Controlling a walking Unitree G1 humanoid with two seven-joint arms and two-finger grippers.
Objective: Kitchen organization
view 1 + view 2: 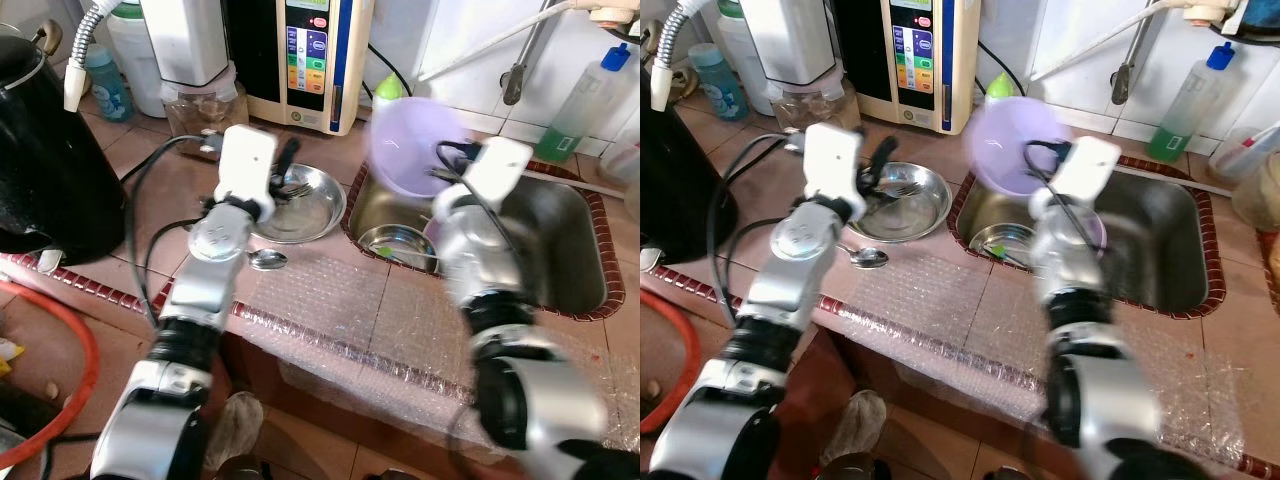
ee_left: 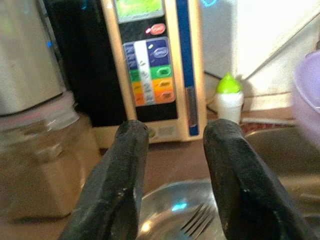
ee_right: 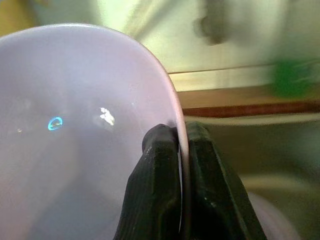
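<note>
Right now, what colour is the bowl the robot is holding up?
Pale purple. The bowl, pinched by the right tool, shows best in the right wrist view.

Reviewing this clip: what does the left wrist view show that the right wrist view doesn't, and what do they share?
Left wrist view alone: the left gripper open above a steel dish holding a fork, facing a water purifier panel and a green-capped bottle. Right wrist view alone: the right gripper pinching the rim of the purple bowl, one finger inside and one outside, with a blurred sink behind. Shared: that purple bowl, seen at the left wrist frame's edge.
</note>
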